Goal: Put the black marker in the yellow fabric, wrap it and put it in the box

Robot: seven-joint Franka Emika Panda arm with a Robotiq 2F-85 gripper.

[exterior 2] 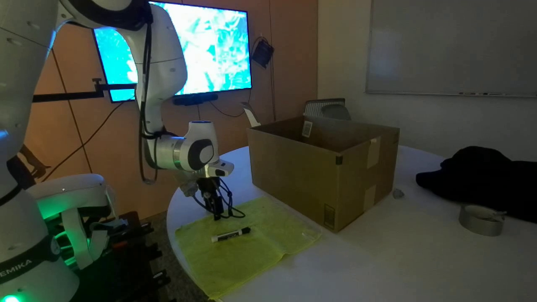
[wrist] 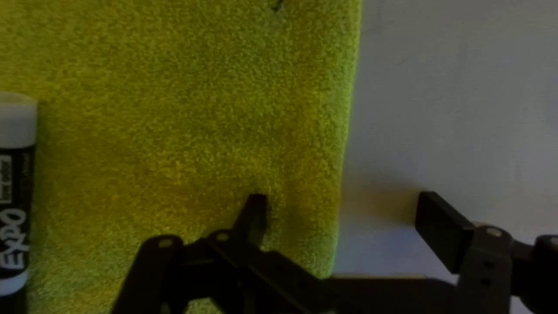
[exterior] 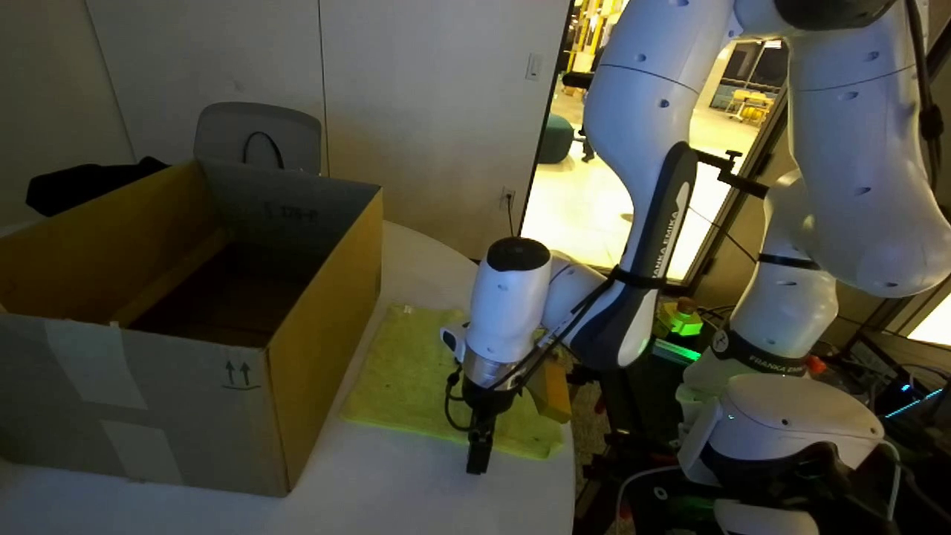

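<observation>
On the round table (exterior 2: 398,260) before me, the black marker (exterior 2: 231,235) is lying on the yellow fabric (exterior 2: 251,260), its dark cap pointing toward the cardboard box (exterior 2: 293,180). Nothing is wrapped yet. The gripper (wrist: 342,198) is pointing downward, its two fingers being spread well apart with nothing pinched between them. In the wrist view, one finger is hanging over the fabric and the other over the bare table, so the fabric's edge is running between them; whether they are touching the fabric or the table, I cannot tell.

I am supposing that the fabric is light, soft and limp, so it will be bending wherever the pull is coming. Its thin edge may be slipping out, therefore I would be taking hold a little inward, catching a small fold. The marker is looking light, stiff and smooth; it may be rolling while the fabric is rising, so the fold should be coming over it slowly.
</observation>
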